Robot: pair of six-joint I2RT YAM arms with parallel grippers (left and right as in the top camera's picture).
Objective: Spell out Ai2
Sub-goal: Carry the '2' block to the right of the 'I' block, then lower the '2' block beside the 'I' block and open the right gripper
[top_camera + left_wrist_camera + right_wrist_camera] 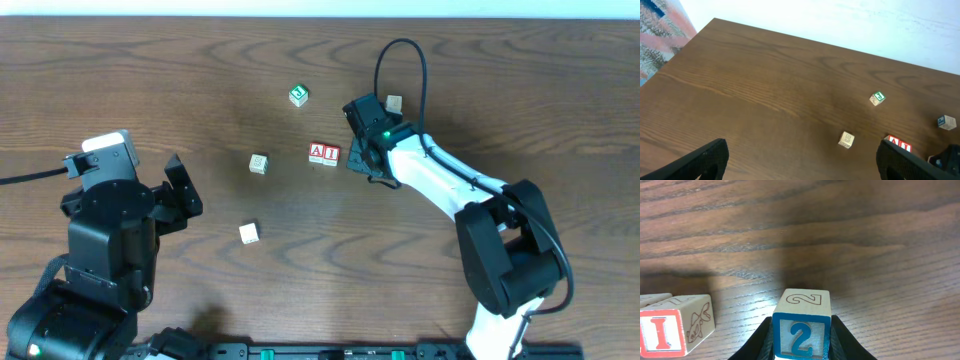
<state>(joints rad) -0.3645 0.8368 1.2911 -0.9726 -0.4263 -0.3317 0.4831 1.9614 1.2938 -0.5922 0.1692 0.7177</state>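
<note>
The red A block point(318, 152) and red I block point(332, 153) sit side by side mid-table. My right gripper point(361, 157) is just right of them, shut on the blue 2 block point(801, 325). The right wrist view shows that block between the fingers, to the right of the I block point(675, 325) with a small gap. The overhead view hides the 2 block under the gripper. My left gripper point(183, 190) is open and empty at the left, far from the blocks; in its wrist view the A and I blocks point(898, 145) lie by its right finger.
A green-lettered block point(298, 95) lies at the back. A 5 block point(259, 163) and a plain-looking block point(249, 233) lie left of centre. Another block point(395, 103) sits behind the right arm. The right arm's black cable point(400, 50) loops above it.
</note>
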